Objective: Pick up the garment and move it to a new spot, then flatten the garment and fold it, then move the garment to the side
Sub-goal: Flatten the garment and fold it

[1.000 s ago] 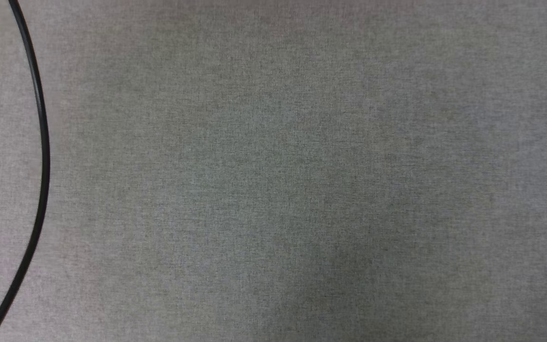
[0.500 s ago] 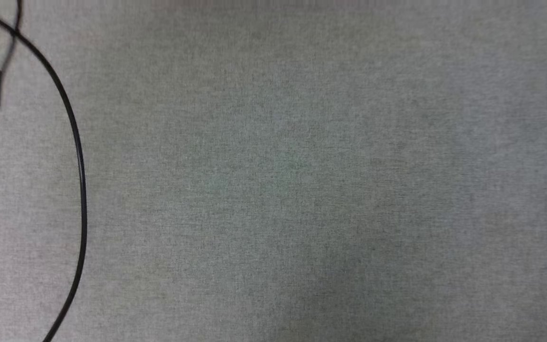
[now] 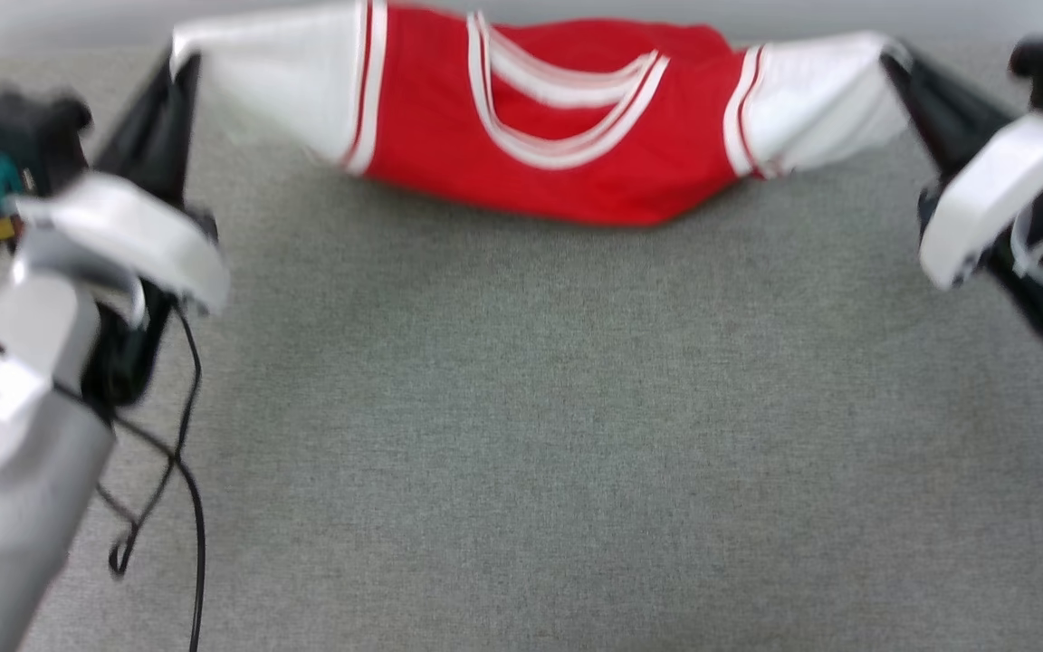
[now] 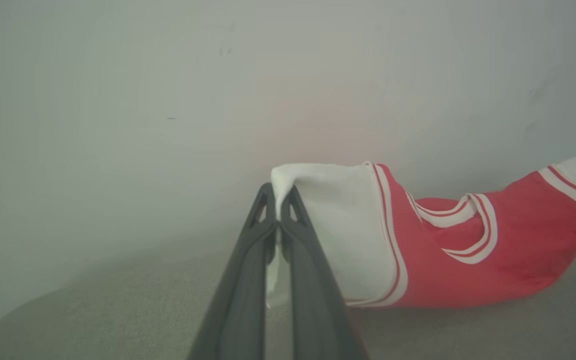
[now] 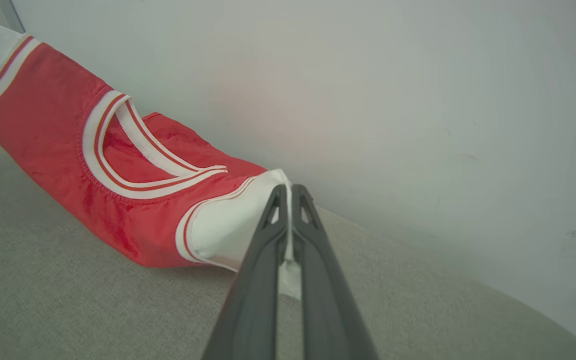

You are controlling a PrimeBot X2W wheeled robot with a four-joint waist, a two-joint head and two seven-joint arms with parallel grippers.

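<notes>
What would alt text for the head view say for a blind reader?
A red jersey T-shirt with white short sleeves hangs stretched between the left gripper and the right gripper, each shut on a sleeve end. Its middle sags toward a grey woven fabric surface; a thin black cable trails beside the pale left arm.

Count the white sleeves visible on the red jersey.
2 on the jersey: one sleeve at the head view's left, clamped in the left pincer; the other sleeve at its right, clamped in the right pincer. Nothing suggests a hidden one.
</notes>
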